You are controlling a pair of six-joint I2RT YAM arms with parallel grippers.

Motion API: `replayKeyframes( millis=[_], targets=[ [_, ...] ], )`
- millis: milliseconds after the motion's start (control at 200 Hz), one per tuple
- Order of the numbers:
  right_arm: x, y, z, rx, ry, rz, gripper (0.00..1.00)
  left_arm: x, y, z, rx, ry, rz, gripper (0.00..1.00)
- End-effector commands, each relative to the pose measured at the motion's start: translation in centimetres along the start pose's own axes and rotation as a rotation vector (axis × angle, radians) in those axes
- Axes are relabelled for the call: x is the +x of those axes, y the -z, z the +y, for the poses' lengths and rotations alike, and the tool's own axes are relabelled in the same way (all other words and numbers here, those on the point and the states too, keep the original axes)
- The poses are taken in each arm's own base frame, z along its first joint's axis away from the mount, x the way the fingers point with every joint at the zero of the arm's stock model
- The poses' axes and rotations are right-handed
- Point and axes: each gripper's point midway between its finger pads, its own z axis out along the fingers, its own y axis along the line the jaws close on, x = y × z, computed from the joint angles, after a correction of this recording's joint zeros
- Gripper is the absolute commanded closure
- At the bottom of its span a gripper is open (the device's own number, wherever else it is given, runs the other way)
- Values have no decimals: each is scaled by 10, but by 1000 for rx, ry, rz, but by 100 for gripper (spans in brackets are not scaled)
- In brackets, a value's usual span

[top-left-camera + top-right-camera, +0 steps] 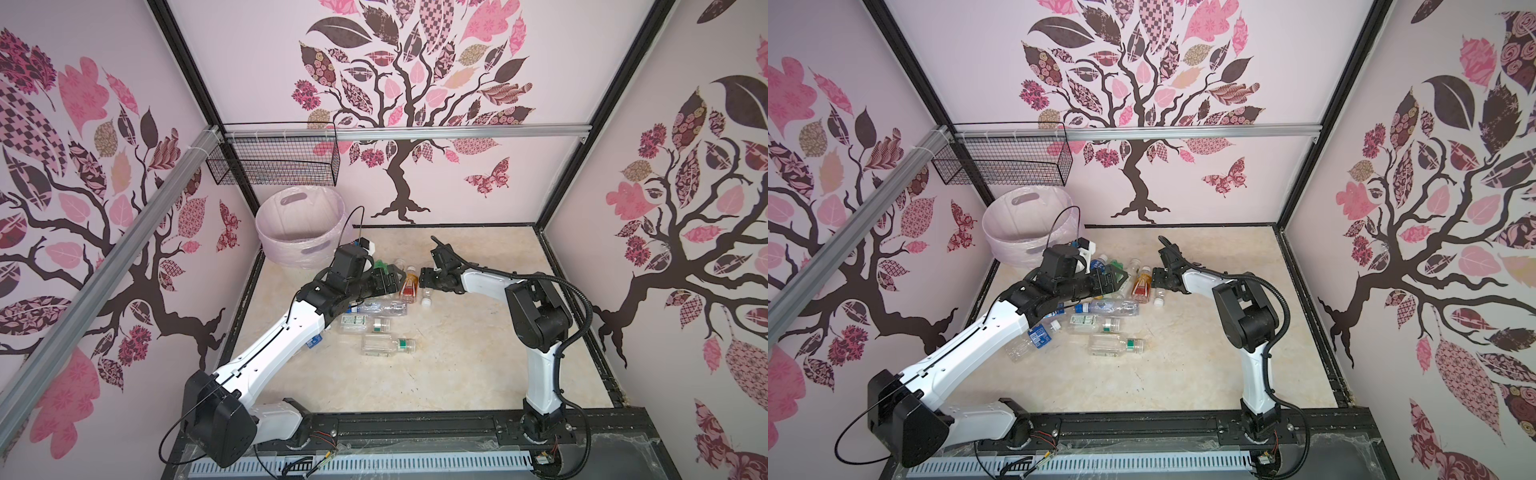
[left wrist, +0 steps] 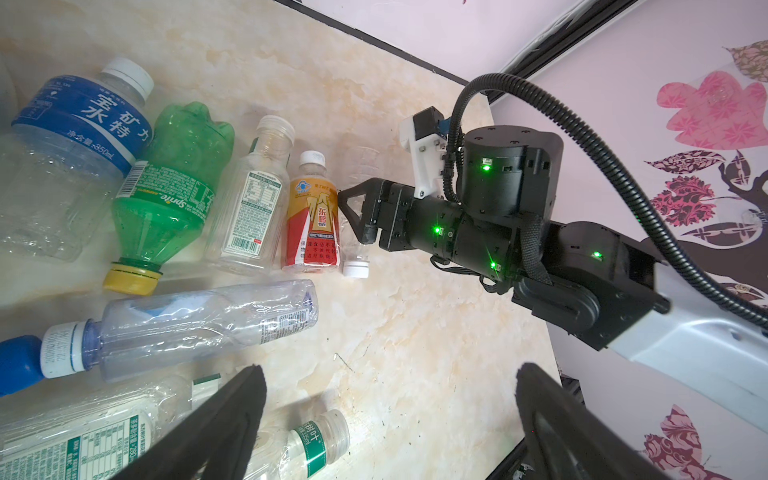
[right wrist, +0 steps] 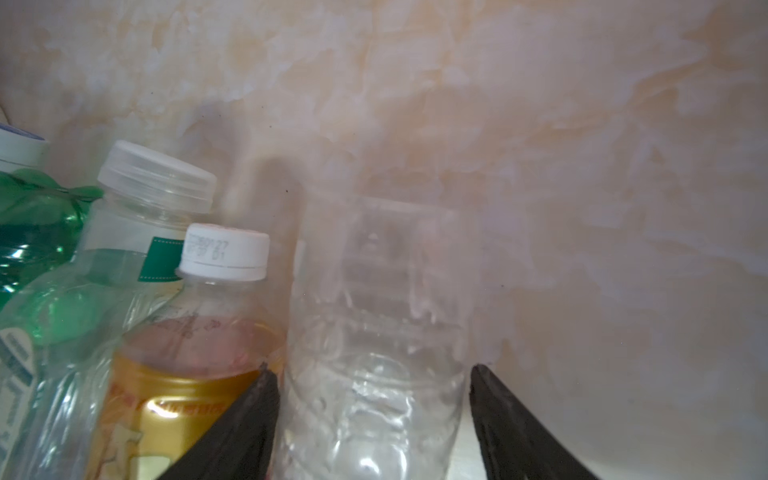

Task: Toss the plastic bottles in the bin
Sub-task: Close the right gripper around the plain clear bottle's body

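Bin [image 1: 286, 249] stands at far left corner of table [image 1: 457, 353]. Plastic bottles [image 1: 380, 309] lie in cluster on table middle, in front of bin. Left gripper [image 2: 392, 374] hovers above cluster, fingers wide apart, holding nothing. Right gripper [image 3: 370, 370] is low, fingers astride small clear bottle [image 3: 374, 324], just beside orange-red bottle [image 2: 311, 216]. Small gap shows on one side, grip not yet closed.

Counter [image 1: 457, 365]: pale marbled beige top.
On it: plastic bottles [image 1: 381, 308] lying clustered mid-counter; bin [image 1: 284, 253] at far left corner.
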Motion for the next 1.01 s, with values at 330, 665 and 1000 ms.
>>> replayKeyframes(
  millis=[330,665,1000],
  targets=[
    [-2,-2,-9,18,-2,13,47,7,-6,4,-16,-23,27,3],
    [-23,48,11,-67,-20,-52,49,16,-8,4,-15,-7,51,3],
    [-52,120,54,-272,-95,-116,49,28,-15,-2,-22,-65,71,3]
  ],
)
